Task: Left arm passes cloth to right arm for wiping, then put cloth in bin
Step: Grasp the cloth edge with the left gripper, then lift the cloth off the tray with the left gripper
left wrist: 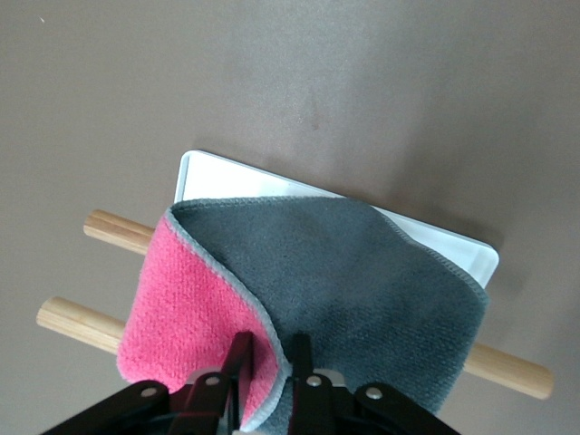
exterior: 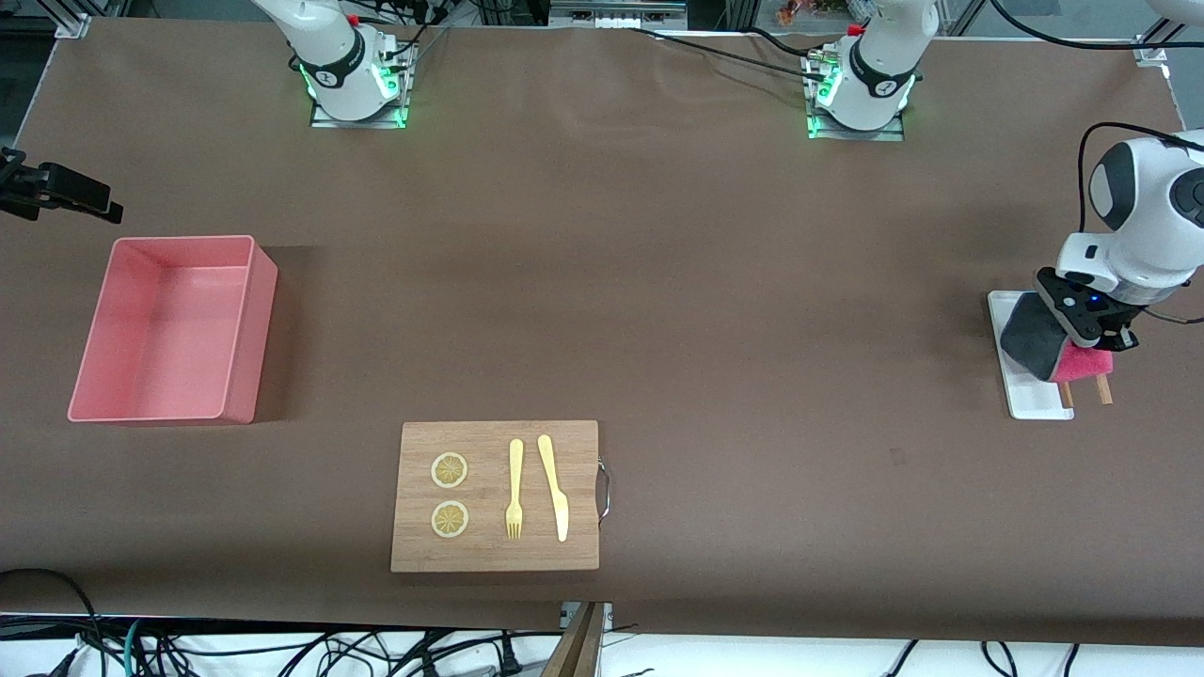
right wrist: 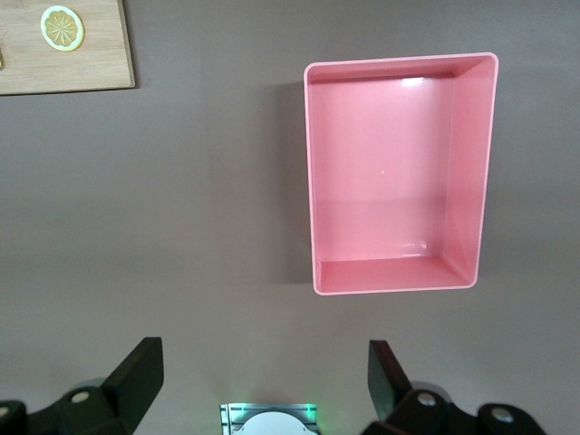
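Front view: cloth [exterior: 1035,340] over wooden rods above the white tray [exterior: 1025,395] under the left gripper [exterior: 1082,329]; bin [exterior: 169,329] empty. Left wrist: jaws clenched on a cloth fold, seemingly not yet lifted. Right wrist: right gripper [right wrist: 263,376] waits released above the table; handover, wiping, binning remain.

One bin [exterior: 169,329], one board [exterior: 496,495], two lemon slices [exterior: 449,470], fork [exterior: 514,489], knife [exterior: 554,487], cloth [left wrist: 335,290], tray [exterior: 1025,395].

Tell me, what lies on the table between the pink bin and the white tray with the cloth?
In the front view, only bare brown table runs between the bin and the tray; the wooden cutting board sits nearer the camera, off that line.
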### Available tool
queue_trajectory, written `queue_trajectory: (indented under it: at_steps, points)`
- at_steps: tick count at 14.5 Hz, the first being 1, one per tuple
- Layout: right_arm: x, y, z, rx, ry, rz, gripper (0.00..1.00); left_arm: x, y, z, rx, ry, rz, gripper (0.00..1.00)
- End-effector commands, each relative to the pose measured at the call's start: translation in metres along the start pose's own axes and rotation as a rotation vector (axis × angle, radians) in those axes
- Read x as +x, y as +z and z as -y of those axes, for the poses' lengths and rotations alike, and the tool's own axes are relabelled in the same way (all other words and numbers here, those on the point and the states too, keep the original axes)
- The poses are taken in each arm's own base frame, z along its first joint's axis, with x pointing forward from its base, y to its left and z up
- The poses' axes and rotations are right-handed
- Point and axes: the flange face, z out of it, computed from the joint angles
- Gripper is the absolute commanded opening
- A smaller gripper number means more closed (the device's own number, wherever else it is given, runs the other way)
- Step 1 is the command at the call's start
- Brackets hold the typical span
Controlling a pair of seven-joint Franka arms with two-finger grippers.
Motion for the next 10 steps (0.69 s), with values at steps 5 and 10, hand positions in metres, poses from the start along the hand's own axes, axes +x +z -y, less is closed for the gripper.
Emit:
queue_trajectory:
  at_steps: [5,10]
  points:
    - [0.007,0.000,-0.005,0.004,0.000,-0.006,1.00,0.022,-0.051,0.012,-0.057,0.047,0.046,0.00]
    - [0.009,0.002,-0.005,0.005,0.002,-0.005,1.00,0.034,-0.094,0.036,-0.109,0.026,0.056,0.00]
